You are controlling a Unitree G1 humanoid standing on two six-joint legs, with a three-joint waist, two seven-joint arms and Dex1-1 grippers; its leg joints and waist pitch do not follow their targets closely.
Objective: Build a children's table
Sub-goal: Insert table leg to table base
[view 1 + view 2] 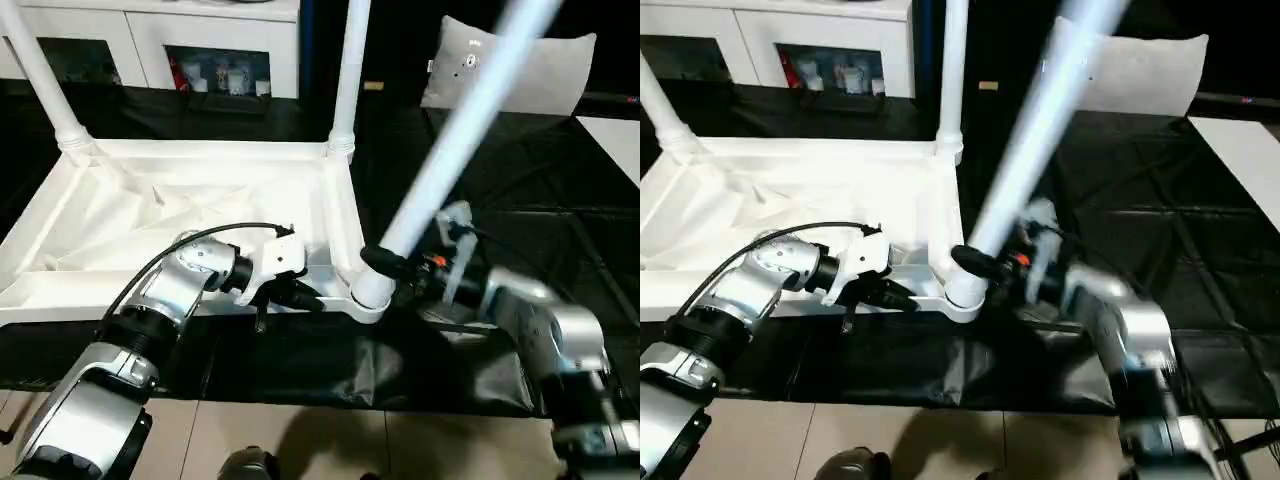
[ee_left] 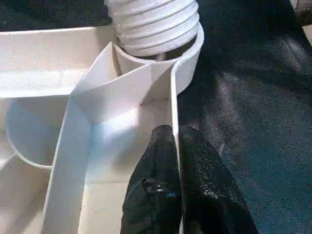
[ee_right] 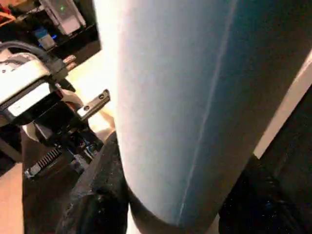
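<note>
The white table top lay upside down on the black cover, ribs up. Two legs stood upright in the far corner sockets. The left gripper had its black fingers pinched shut on the near rim of the top, right by the near-right corner socket. The right gripper was clamped round a third leg near its base. That leg leaned way over to the right, its ridged end sitting in that socket.
</note>
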